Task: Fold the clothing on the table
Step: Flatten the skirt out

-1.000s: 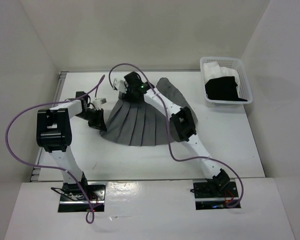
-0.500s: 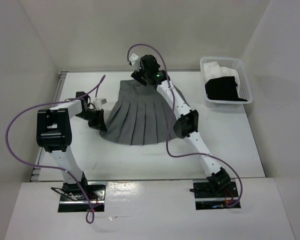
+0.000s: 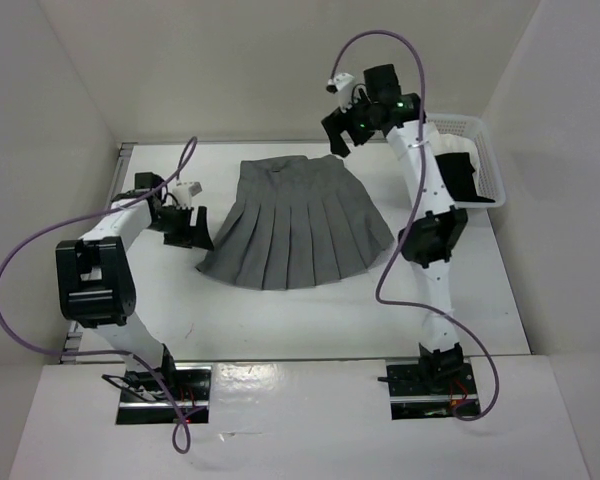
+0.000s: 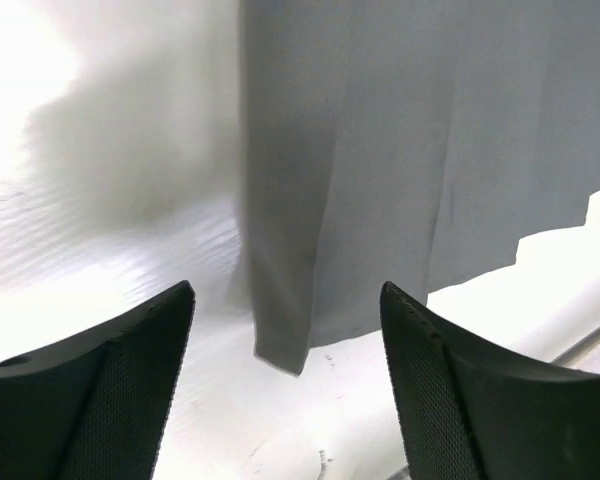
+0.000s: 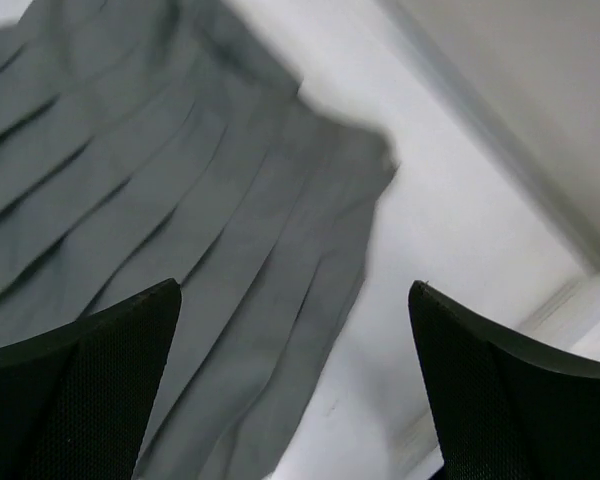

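The clothing (image 3: pixel 295 228), a grey pleated skirt, lies spread flat in a fan on the table (image 3: pixel 280 320), waistband at the far side. My left gripper (image 3: pixel 196 228) sits low at the skirt's left edge, open. In the left wrist view a hem corner of the skirt (image 4: pixel 290 330) lies loose on the table between and beyond the left gripper's (image 4: pixel 286 290) fingers. My right gripper (image 3: pixel 338 128) hangs raised above the table's far edge, right of the waistband, open and empty. In its view the right gripper (image 5: pixel 295 286) looks down on the skirt (image 5: pixel 160 220) well below.
A white basket (image 3: pixel 493 160) stands at the far right of the table with a white garment (image 3: pixel 450 146) and a black garment (image 3: pixel 464 180) in it, partly behind my right arm. White walls close in the back and both sides. A metal rail (image 3: pixel 122 165) runs along the left edge.
The right gripper has let go of the skirt and risen away to the far right. The skirt has spread out flat. The left gripper has opened, releasing the left edge.
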Controlling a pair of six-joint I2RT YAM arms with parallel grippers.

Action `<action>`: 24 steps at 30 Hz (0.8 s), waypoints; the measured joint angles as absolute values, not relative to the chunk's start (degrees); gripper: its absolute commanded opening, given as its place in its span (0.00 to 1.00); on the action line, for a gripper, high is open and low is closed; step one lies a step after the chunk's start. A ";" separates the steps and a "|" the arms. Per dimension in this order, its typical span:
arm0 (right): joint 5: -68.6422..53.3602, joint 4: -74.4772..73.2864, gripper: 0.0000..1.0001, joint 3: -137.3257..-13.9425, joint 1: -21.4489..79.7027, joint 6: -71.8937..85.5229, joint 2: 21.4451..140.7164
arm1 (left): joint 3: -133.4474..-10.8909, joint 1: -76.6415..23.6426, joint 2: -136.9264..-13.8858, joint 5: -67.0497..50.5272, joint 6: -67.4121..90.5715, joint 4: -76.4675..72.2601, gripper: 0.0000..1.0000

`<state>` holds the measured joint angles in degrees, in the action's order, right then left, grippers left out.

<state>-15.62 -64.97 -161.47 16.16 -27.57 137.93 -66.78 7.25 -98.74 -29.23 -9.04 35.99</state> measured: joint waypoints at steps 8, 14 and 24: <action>-36.84 -70.02 0.91 -115.46 7.55 -32.40 124.31 | -71.83 7.29 -96.55 -26.68 -8.36 34.26 0.94; -41.34 -65.69 0.91 -97.58 7.70 -29.80 124.16 | -81.10 3.27 -104.42 -26.13 -6.79 30.83 0.78; -40.51 -57.34 0.91 -96.66 8.47 -25.93 119.24 | -85.80 -1.52 -113.10 -24.56 -4.08 24.64 0.67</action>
<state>-40.51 -57.34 -96.66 8.47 -25.93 119.24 -85.80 -1.52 -113.10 -24.56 -4.08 24.64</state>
